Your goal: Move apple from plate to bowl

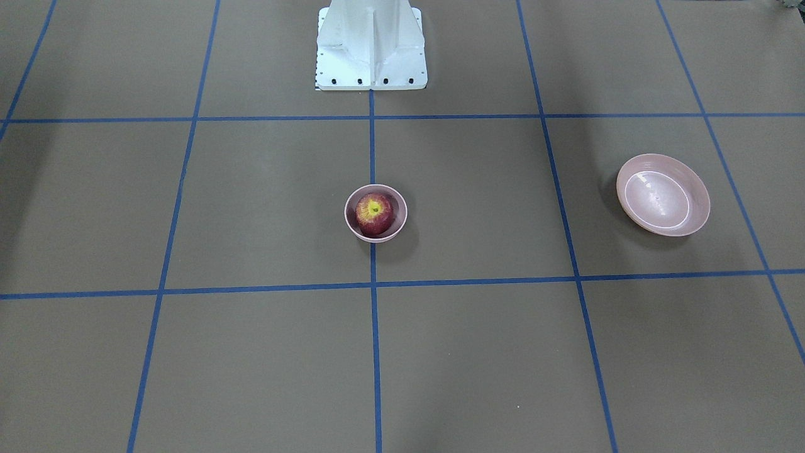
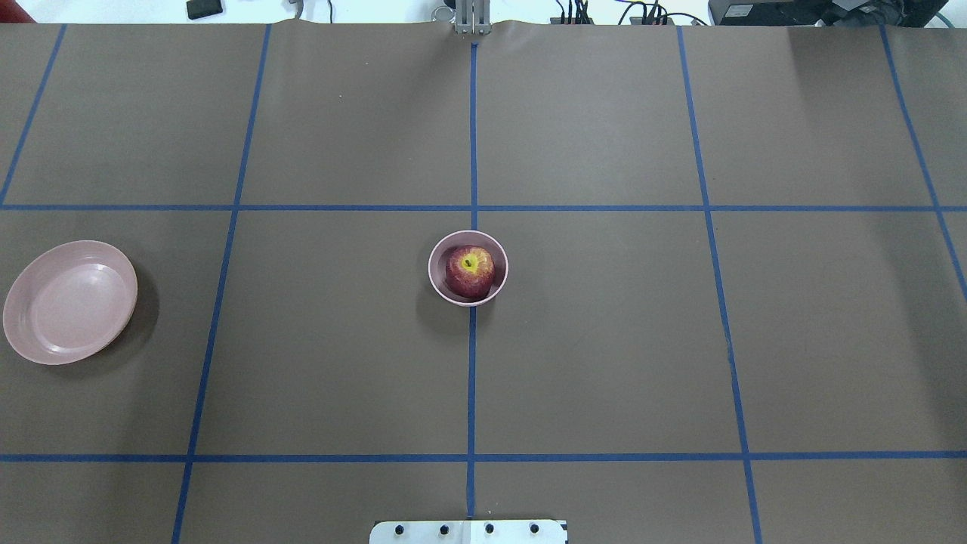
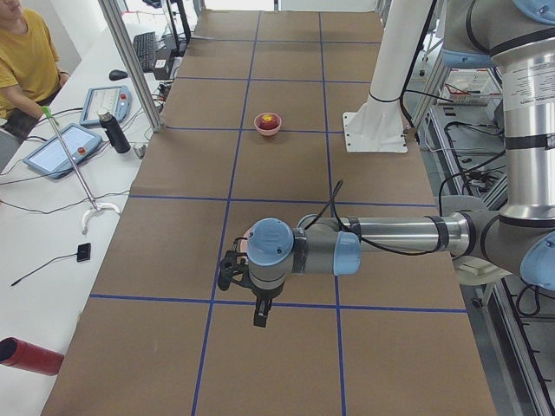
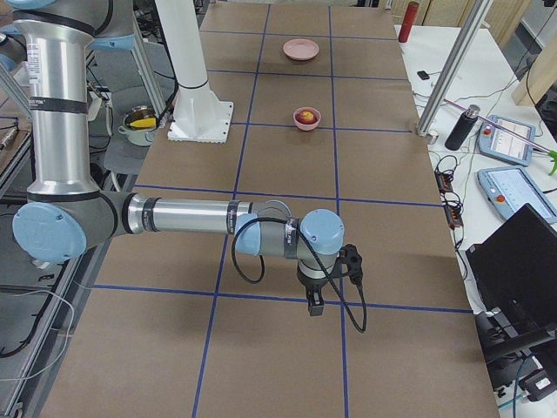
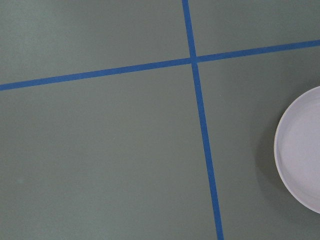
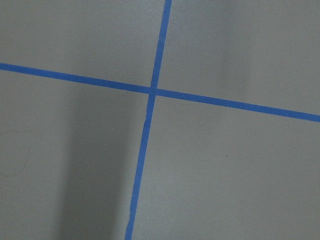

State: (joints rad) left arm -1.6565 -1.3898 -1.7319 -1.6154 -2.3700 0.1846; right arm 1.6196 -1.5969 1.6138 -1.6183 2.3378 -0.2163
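Lowest in the left-side view hangs the left gripper [image 3: 260, 314], and low in the right-side view the right gripper [image 4: 314, 303] — whether either stands wide or narrow cannot be told. At the overhead view's centre, the small dark red apple [image 2: 469, 270] sits inside the small deep pale pink bowl [image 2: 436, 264] on a blue tape line [image 2: 471, 378]. The wide shallow pale pink plate [image 2: 69, 302] lies at the left edge — well apart.

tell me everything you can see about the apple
The apple is small and dark red, with streaky skin and a yellow-green patch around its stem dimple. It sits stem end up inside the small, deep pink bowl, nearly filling it. Only the bowl touches it, and the empty plate lies well apart.
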